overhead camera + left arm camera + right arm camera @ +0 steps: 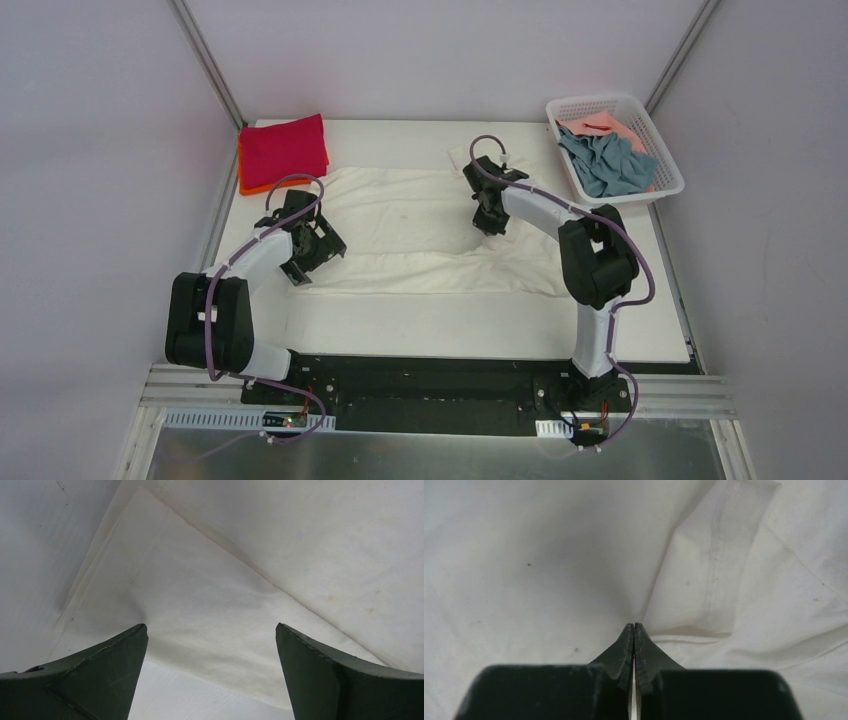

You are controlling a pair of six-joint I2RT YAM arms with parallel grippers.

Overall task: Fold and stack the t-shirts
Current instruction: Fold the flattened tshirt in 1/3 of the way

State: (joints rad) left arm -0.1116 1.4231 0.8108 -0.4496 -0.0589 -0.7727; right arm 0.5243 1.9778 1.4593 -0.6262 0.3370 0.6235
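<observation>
Cream-white t-shirt [549, 555] pinched between right fingers [621, 650]: in all three views.

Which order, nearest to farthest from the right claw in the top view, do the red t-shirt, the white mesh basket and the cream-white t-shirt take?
1. cream-white t-shirt: mid-table, directly under the right claw, which pinches it.
2. white mesh basket: far right corner.
3. red t-shirt: folded, far left corner.
</observation>
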